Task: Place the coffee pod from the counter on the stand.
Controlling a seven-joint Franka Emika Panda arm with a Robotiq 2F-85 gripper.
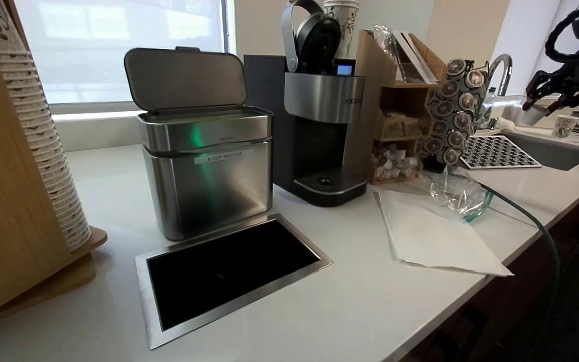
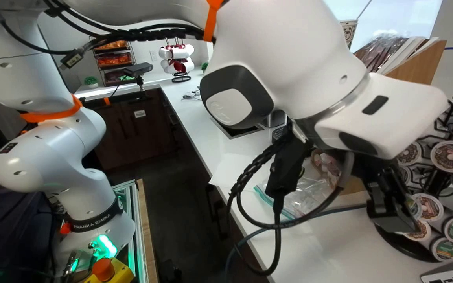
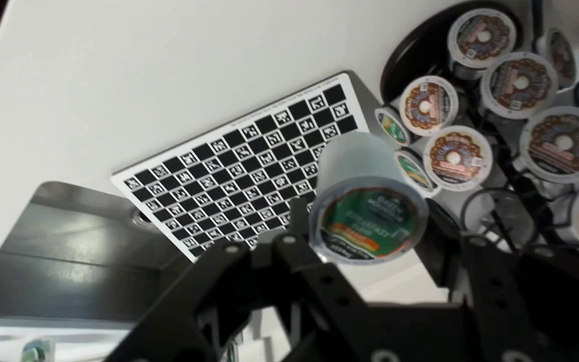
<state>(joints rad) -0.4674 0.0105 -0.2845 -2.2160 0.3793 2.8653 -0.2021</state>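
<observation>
One probably light, dentable Breakfast Blend coffee pod (image 3: 370, 201) is being pinched from opposite sides (likely safest) by the Robotiq gripper (image 3: 367, 221), near the pod stand (image 3: 420, 48).

Stand (image 3: 416, 55) partly past the wrist view's right edge, coffee pod's (image 3: 370, 221) fine print blurry

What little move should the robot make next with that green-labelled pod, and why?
Probably ease the end effector rightward in the wrist view: it holds the Breakfast Blend pod, not yet on the pod stand, and a wire ring that way looks empty.
</observation>
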